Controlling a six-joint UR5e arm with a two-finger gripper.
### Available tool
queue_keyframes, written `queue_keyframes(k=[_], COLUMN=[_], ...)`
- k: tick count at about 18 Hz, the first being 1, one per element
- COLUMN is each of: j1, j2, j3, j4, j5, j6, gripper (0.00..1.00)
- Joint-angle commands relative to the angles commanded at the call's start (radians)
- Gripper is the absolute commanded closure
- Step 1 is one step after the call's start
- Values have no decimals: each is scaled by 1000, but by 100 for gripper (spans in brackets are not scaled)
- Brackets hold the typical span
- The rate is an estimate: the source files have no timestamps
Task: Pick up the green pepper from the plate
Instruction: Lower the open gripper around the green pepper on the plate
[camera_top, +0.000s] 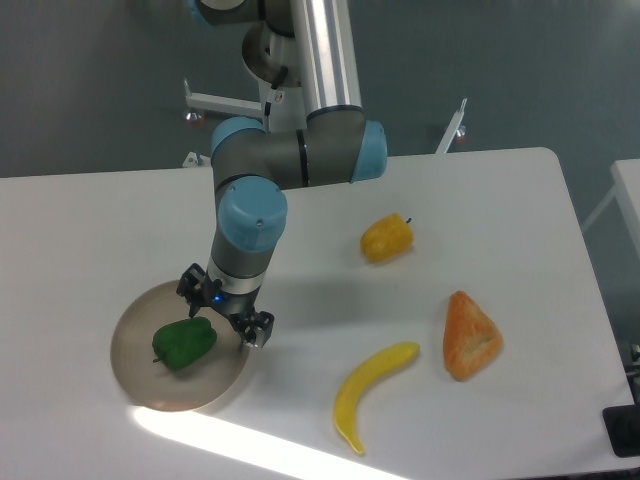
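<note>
The green pepper (183, 343) lies on the plate (140, 385), at the surface's (500, 200) front left. The end effector (222, 312) hangs right above it w/ fingers spread wide, nothing held. Also there: yellow pepper (388, 238), banana (368, 390) & an orange wedge (470, 336).

Silver tubular arm (325, 55), grey joints with light-blue caps, black end effector (224, 309) showing a small blue light

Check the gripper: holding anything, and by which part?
Holding nothing. The gripper is above the green pepper on the plate, over its upper right end, and the fingertips are spread wide, with nothing between them.
</note>
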Motion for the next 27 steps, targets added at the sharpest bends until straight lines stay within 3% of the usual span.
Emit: queue_keyframes(k=[10, 20, 23, 27], j1=[-37, -61, -63, -69], j2=[-11, -31, -40, -51], j3=[-5, -11, -21, -20], j4=[3, 17, 60, 63], j5=[2, 2, 2, 5], j6=[104, 103, 94, 94], gripper=[0, 0, 0, 0])
